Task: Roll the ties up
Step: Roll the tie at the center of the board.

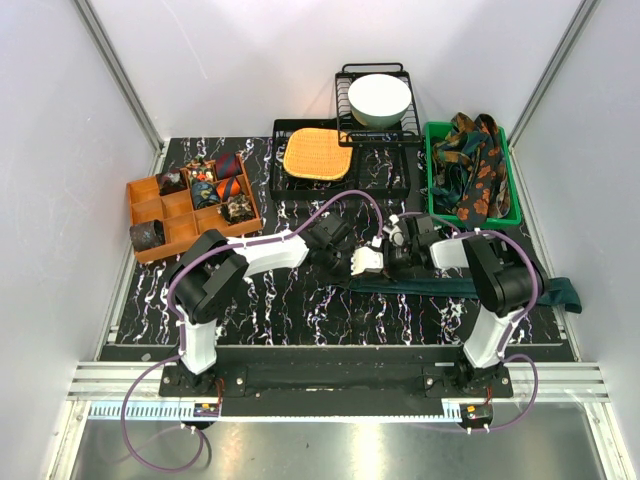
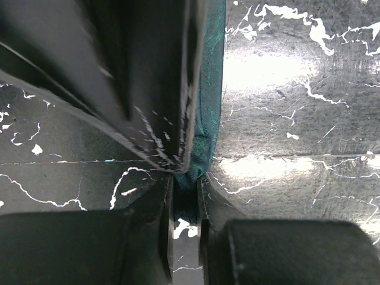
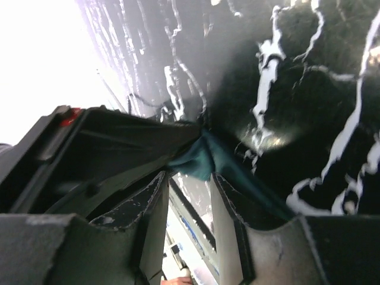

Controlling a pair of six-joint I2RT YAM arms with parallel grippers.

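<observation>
You're at the start of the roll. Your left hand (image 2: 187, 184) is clamped shut on the end of the dark teal tie (image 1: 450, 285) mid-worktop, and the rest trails toward 3 o'clock. Your right hand (image 3: 190, 178) sits half open around that same end; I can't tell if it grips. Next you'll likely need a tight first turn. The green bin (image 1: 432, 160) at 1 o'clock and the orange tray (image 1: 150, 195) at 10 are both well apart.

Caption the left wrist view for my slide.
Left end effector shut on plain dark teal fabric necktie over black marbled tabletop.
</observation>
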